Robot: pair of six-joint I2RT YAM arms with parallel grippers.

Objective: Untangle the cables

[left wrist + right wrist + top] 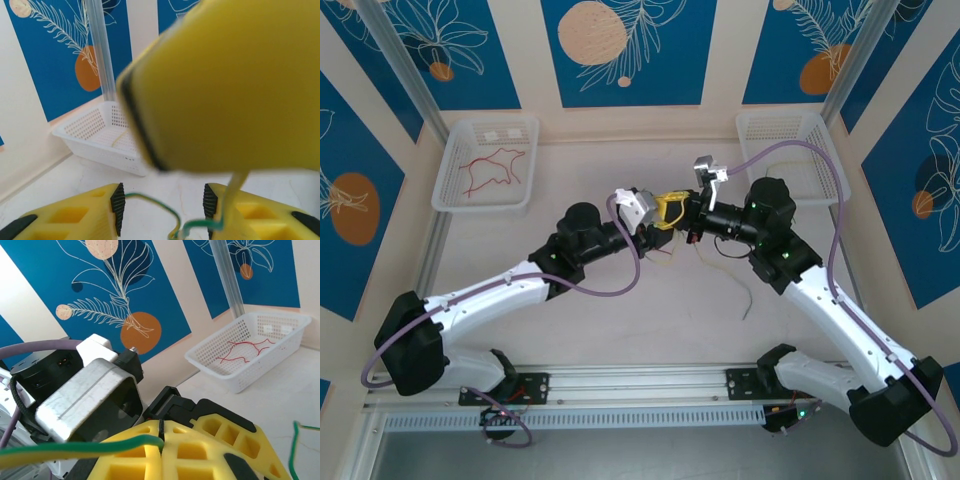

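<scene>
A green-and-yellow cable [75, 450] is pinched in the seam of my right gripper [161, 432], which is shut on it. My left gripper [163, 205] stands open just below the right one. The same thin green cable [155, 202] curves loosely between the left gripper's black pads [117, 207] without being clamped. In the top view both grippers meet over the middle of the table, left gripper [665, 212] and right gripper [684, 210] nearly touching. Pale yellow-green cables [720, 255] trail on the table below them. Red cables [492, 166] lie in the left basket [450, 195].
A second white basket [820, 190] stands at the back right, and in the left wrist view it holds a yellowish wire [118, 140]. Thick purple cables [620, 290] loop along both arms. Another green strand [295, 450] hangs at the right of the right wrist view.
</scene>
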